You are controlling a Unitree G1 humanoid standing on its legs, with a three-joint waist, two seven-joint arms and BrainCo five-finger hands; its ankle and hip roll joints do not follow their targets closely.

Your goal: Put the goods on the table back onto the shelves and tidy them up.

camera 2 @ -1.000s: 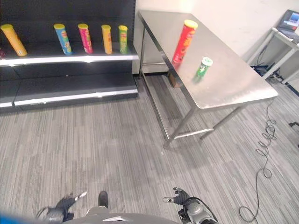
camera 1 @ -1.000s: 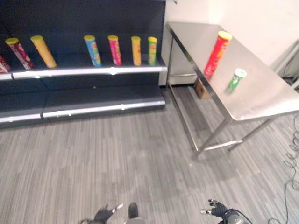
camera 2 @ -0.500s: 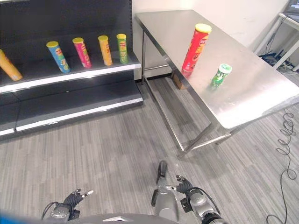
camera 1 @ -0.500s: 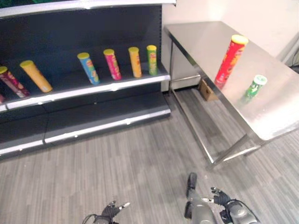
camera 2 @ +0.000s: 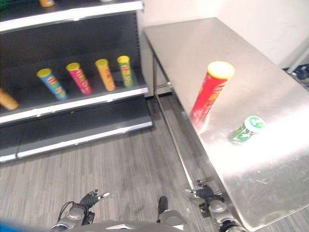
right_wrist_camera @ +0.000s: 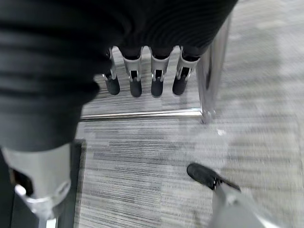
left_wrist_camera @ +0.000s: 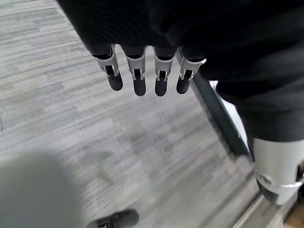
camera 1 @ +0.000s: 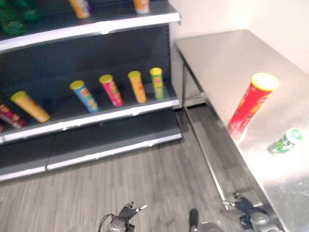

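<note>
Two goods stand on the steel desk [camera 2: 270, 159]: a tall red can [camera 2: 210, 91] with a yellow lid near the desk's front edge, and a small green can [camera 2: 247, 129] just beside it, farther onto the desk. Beside the desk, several cans [camera 2: 86, 76] stand in a row on the dark shelf [camera 2: 72, 104]. Both hands hang low over the grey floor [camera 1: 145, 183], the left hand [left_wrist_camera: 147, 71] and the right hand [right_wrist_camera: 147, 71] each with fingers straight and holding nothing.

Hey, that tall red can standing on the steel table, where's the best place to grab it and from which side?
Probably around its middle, from the table's open front edge. The tall red can stands upright, a plain cylinder with a yellow lid, so fingers can wrap its side. The small green can lies apart from it. The right hand, open, hangs nearest.
</note>
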